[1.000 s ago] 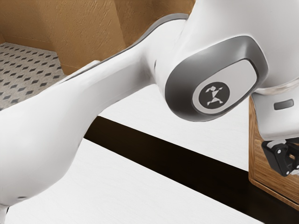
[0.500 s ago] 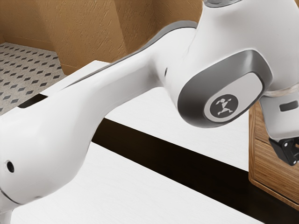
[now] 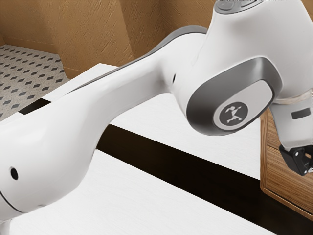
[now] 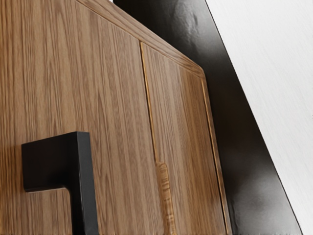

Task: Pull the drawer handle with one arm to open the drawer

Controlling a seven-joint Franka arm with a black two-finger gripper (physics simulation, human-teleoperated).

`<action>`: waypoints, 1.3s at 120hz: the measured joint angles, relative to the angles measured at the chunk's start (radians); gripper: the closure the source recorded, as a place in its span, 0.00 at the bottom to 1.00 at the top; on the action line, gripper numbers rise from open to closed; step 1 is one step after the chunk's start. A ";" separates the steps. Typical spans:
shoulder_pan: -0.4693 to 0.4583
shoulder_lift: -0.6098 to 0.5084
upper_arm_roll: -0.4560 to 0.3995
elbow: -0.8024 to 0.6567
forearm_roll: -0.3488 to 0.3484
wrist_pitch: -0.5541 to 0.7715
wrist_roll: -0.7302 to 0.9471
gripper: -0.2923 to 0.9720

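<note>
A wooden cabinet (image 3: 275, 169) stands at the exterior view's right edge, mostly hidden behind my white arm (image 3: 146, 103). My black gripper (image 3: 297, 159) is against the cabinet's front, cut off by that edge of the view. In the wrist view the wood-grain drawer front (image 4: 98, 88) is very close. Its black angular handle (image 4: 73, 166) juts out just under my hand. A second wood panel (image 4: 183, 147) lies beside the drawer front, past a thin seam.
The white tabletop (image 3: 146, 200) carries a wide black stripe (image 3: 190, 171) running toward the cabinet. A brown textured wall (image 3: 98, 29) rises behind, with tiled floor (image 3: 24, 73) at the exterior view's left. My arm's large elbow joint (image 3: 234, 107) blocks much of the scene.
My arm has swung toward the exterior view's right and the elbow has dropped a little. The gripper has slid further toward the cabinet and that view's right edge.
</note>
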 joint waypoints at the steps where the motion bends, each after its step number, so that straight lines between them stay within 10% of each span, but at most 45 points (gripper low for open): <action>1: 0.000 -0.001 0.000 -0.002 0.000 0.000 -0.001 0.23; 88: 0.016 -0.039 0.000 -0.103 -0.007 0.071 -0.039 0.23; 156: 0.016 -0.046 -0.001 -0.101 0.005 0.052 -0.048 0.50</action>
